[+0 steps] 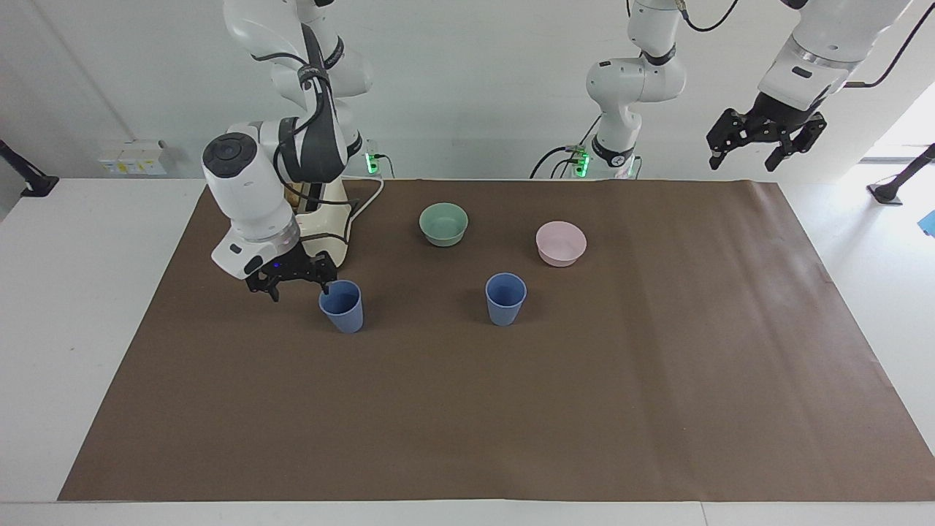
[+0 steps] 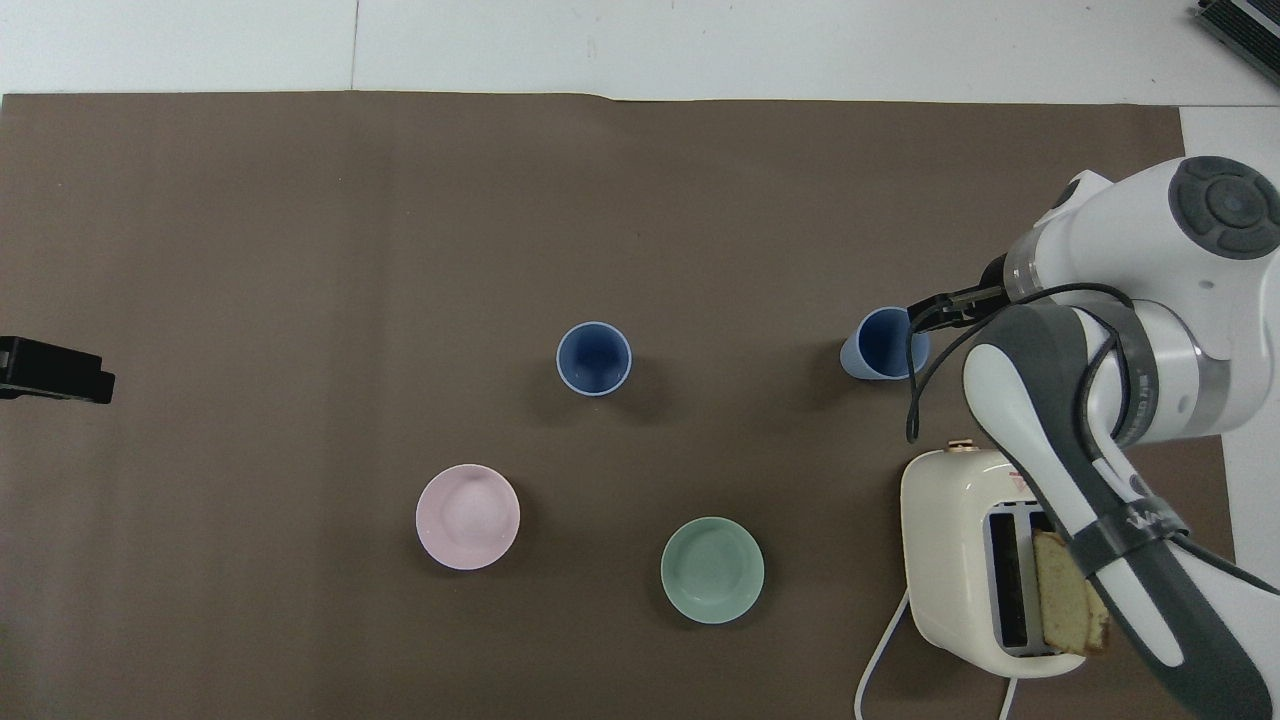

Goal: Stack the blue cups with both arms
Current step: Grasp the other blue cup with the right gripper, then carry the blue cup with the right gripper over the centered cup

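Note:
Two blue cups stand upright and apart on the brown mat. One blue cup [image 1: 342, 310] [image 2: 880, 348] is toward the right arm's end, just off the toaster. The other blue cup [image 1: 505, 301] [image 2: 594, 358] stands mid-table. My right gripper [image 1: 299, 288] [image 2: 938, 312] is low and open beside the first cup. One fingertip [image 1: 326, 288] is at that cup's rim; the other is outside it. I cannot tell whether it touches. My left gripper [image 1: 763, 142] [image 2: 88, 372] hangs open, high over the left arm's end of the mat, holding nothing.
A cream toaster [image 1: 332, 223] [image 2: 955, 560] with a bread slice [image 2: 1070, 600] in it stands near the right arm's base, its cord trailing. A mint-green bowl [image 1: 443, 223] [image 2: 712, 570] and a pink bowl [image 1: 560, 242] [image 2: 467, 517] sit nearer the robots than the cups.

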You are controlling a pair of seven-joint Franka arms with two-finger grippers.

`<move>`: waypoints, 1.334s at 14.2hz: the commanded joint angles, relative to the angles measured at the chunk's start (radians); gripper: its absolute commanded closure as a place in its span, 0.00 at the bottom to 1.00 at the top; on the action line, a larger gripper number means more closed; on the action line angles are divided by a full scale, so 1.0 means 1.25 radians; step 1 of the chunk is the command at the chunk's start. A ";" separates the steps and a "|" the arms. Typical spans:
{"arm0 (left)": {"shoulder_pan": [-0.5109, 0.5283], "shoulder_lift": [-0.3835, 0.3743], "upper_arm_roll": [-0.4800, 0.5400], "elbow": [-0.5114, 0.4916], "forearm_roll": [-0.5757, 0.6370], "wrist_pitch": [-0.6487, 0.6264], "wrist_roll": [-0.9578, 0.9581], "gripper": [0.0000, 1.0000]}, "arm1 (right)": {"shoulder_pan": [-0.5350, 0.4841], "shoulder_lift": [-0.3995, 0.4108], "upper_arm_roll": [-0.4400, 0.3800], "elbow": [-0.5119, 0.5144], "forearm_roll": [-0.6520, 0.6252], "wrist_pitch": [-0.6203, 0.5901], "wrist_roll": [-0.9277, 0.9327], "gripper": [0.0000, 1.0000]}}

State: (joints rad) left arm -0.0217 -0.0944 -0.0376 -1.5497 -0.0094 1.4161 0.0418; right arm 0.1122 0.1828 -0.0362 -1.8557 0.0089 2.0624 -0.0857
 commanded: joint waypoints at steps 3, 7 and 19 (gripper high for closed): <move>0.008 -0.021 0.001 0.006 0.006 -0.012 0.005 0.00 | 0.013 0.017 0.003 -0.015 0.111 0.012 -0.012 0.00; 0.008 -0.024 0.001 0.000 -0.008 -0.003 0.000 0.00 | 0.021 0.030 0.002 -0.021 0.111 0.017 -0.025 0.00; 0.009 -0.026 0.001 0.004 -0.007 -0.011 0.005 0.00 | 0.015 0.039 0.002 -0.047 0.110 0.051 -0.100 0.37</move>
State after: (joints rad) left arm -0.0212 -0.1174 -0.0336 -1.5478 -0.0141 1.4162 0.0416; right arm 0.1354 0.2379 -0.0400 -1.8962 0.1234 2.1114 -0.1745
